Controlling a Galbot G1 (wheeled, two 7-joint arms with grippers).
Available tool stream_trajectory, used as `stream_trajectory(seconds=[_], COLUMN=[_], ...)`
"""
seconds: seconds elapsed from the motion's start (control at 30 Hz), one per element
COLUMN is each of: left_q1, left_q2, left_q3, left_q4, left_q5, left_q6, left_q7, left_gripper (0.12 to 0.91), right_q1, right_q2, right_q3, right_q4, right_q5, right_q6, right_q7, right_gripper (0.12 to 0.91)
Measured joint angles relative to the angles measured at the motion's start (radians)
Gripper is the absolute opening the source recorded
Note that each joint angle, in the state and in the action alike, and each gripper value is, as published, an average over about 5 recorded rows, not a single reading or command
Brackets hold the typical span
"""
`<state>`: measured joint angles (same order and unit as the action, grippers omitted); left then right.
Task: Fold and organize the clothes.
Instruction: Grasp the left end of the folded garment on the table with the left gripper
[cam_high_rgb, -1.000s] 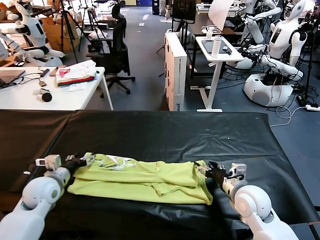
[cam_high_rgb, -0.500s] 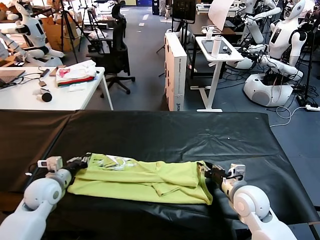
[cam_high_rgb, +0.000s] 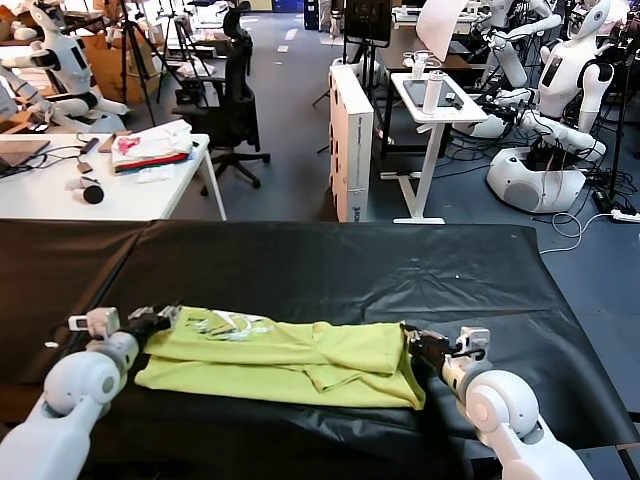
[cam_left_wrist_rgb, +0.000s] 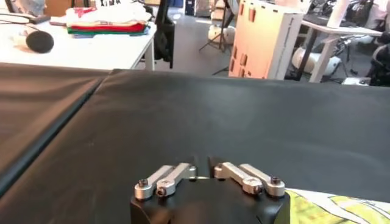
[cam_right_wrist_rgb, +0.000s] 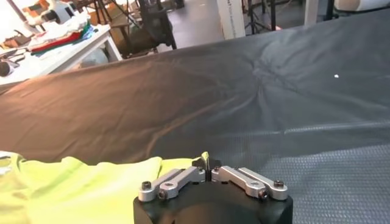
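Currently, in the head view, the T-shirt (cam_high_rgb: 290, 358) is lying flattened into a long band across the near part of the black table (cam_high_rgb: 330, 265), collar end toward the robot's left. The left gripper (cam_high_rgb: 160, 322) is sitting at that left end, just beside the collar edge; the right gripper (cam_high_rgb: 418, 347) is sitting at the opposite end, against the shirt's right edge. Judgement: both are working the two ends so the band can be lifted or folded evenly. The fabric pile (cam_high_rgb: 152, 146) on the white desk (cam_high_rgb: 120, 195) is lying well apart, not involved.

Left wrist view: the left gripper (cam_left_wrist_rgb: 202, 171) is showing its fingertips (cam_left_wrist_rgb: 192, 170) apart with only bare black table in front of them; a corner of yellow cloth is lying beside the gripper body, not between the jaws. So no grip is visible, and whether the jaws are opening I cannot tell.

Right wrist view: the right gripper (cam_right_wrist_rgb: 207, 170) is pinching together on a small raised fold of the T-shirt (cam_right_wrist_rgb: 73, 185) hem, the cloth peaking just above the fingertips. Judgement: this end is secured for the fold; the left end probably needs a regrasp.
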<state>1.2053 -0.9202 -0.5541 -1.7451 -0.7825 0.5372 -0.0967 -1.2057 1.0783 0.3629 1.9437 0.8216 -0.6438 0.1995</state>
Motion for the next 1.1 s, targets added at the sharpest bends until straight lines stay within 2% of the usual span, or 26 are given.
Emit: stream_trajectory(seconds=[0.07,0.17,0.3,0.47,0.57,0.63,1.1], left_q1=[0.002,0.003,0.005,0.008,0.009,0.009,0.006], left_q2=[-0.006,-0.010,-0.009,-0.006,-0.007,-0.008,-0.018], left_q3=[0.002,0.003,0.002,0.000,-0.002,-0.003,-0.037], left_q4=[0.003,0.004,0.002,-0.001,-0.002,-0.003,0.022], left_q5=[0.000,0.000,0.000,0.000,0.002,0.003,0.009], left_q6=[0.001,0.001,-0.002,-0.009,-0.015,-0.019,-0.048], left_q7=[0.000,0.001,0.002,0.003,0.003,0.003,-0.001], left_gripper=[0.844,0.843,0.640,0.318,0.175,0.144,0.146], right_q1=[0.001,0.002,0.003,0.009,0.014,0.019,0.102], right_q2=[0.000,0.000,0.000,0.001,0.002,0.003,0.043], right_q3=[0.000,0.000,0.001,0.003,0.004,0.004,-0.045], right_q4=[0.000,0.000,-0.002,-0.010,-0.016,-0.020,-0.109], right_q5=[0.000,0.000,0.000,-0.003,-0.004,-0.005,-0.046], right_q6=[0.000,0.000,0.000,0.002,0.009,0.019,0.105], right_q7=[0.000,-0.001,-0.001,-0.001,0.000,0.004,0.014], right_gripper=[0.144,0.144,0.144,0.144,0.144,0.144,0.144])
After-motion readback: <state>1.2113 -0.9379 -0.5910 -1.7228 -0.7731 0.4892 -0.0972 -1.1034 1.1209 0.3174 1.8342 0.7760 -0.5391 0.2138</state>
